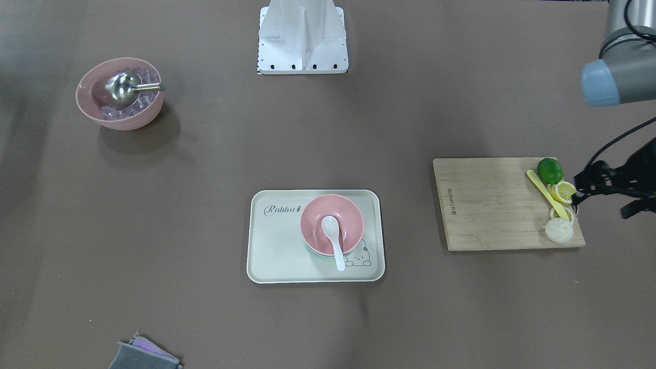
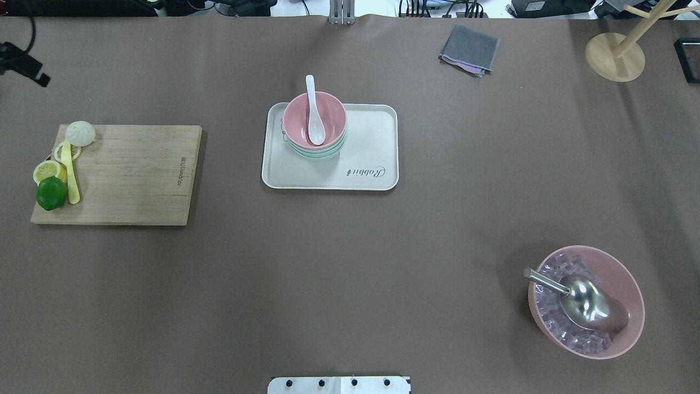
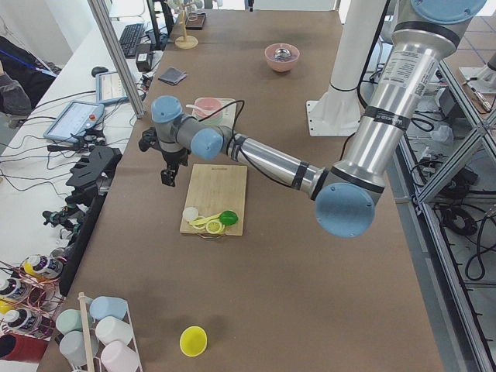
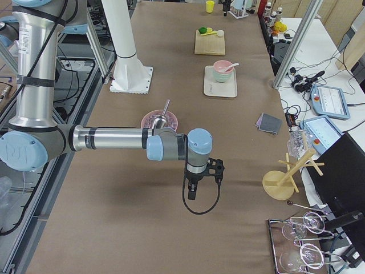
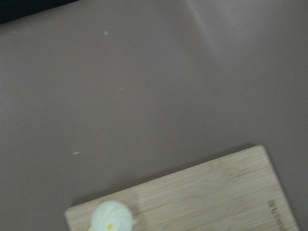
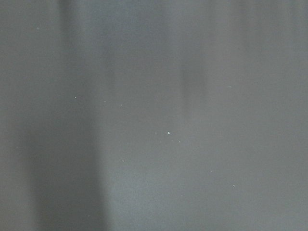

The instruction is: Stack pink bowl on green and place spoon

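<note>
A pink bowl (image 1: 315, 220) sits stacked in a green bowl (image 1: 318, 254) on a cream tray (image 1: 277, 246) at the table's middle. A white spoon (image 1: 335, 241) lies in the pink bowl, its handle over the rim. In the overhead view the stack (image 2: 298, 120) and spoon (image 2: 313, 115) are at the tray's (image 2: 372, 137) far left corner. My left gripper (image 1: 635, 205) hangs beyond the cutting board's outer end, far from the tray; it is open. My right gripper (image 4: 193, 193) shows only in the exterior right view, over bare table, and it is open.
A wooden cutting board (image 1: 487, 205) holds a lime (image 1: 550, 170), lemon slices, a yellow utensil and a white bun (image 5: 111, 217). A second pink bowl (image 2: 629, 295) with ice cubes and a metal scoop stands near the robot's right. A grey cloth (image 2: 469, 49) and a wooden stand (image 2: 615, 54) are at the far edge.
</note>
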